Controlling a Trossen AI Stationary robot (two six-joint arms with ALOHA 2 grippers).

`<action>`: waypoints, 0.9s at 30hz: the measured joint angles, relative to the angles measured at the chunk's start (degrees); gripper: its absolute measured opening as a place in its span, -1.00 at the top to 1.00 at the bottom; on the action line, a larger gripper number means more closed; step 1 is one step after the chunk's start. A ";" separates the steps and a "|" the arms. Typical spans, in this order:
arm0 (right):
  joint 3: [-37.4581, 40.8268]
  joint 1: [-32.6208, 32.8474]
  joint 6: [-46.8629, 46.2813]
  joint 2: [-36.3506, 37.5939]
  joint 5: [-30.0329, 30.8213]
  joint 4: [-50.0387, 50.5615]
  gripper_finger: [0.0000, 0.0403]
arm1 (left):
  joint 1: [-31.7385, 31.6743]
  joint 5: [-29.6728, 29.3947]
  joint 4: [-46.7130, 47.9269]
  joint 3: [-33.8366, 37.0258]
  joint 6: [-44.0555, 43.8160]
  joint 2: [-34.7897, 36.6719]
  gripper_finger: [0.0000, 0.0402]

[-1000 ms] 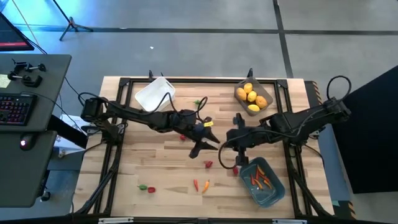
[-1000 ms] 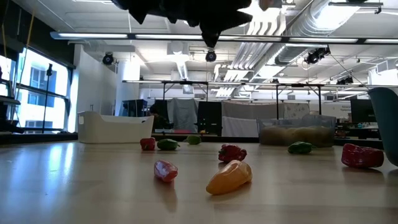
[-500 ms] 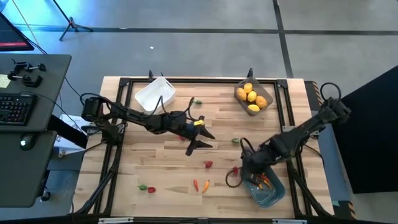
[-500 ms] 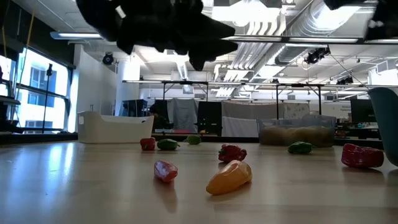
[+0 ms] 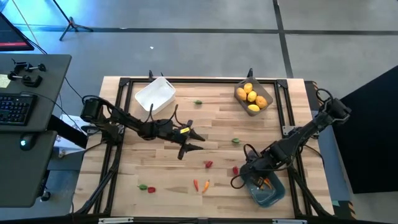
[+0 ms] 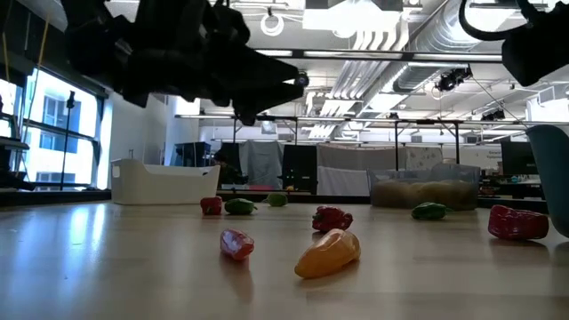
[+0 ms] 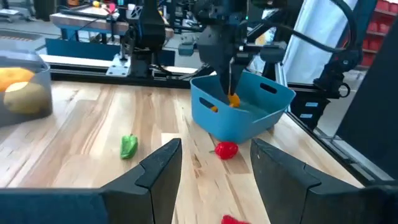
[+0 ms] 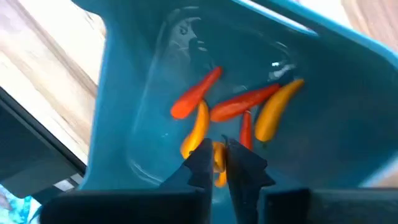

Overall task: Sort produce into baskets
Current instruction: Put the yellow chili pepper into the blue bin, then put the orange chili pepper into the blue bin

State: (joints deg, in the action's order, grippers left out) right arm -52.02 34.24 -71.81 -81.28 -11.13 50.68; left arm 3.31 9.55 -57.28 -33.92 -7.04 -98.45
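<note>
Right gripper (image 8: 216, 163) hangs over the blue-teal basket (image 5: 268, 194), fingers barely parted around an orange pepper (image 8: 217, 157); it may stick and lift out. Left gripper (image 7: 214, 167), fingers spread and empty, hovers mid-tabletop (image 5: 155, 168) near scattered produce.

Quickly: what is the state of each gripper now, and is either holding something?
Left gripper: open, holds nothing, above the table's middle.
Right gripper: over the blue bin; almost shut.
</note>
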 joint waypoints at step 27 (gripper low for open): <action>-9.83 -4.78 24.38 0.02 30.05 -12.78 -0.13 | 17.83 3.20 27.19 -4.23 21.13 0.04 0.11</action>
State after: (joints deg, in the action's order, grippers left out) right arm -61.84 29.46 -47.43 -81.25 18.92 37.90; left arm 21.14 12.75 -30.09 -38.15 14.09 -98.41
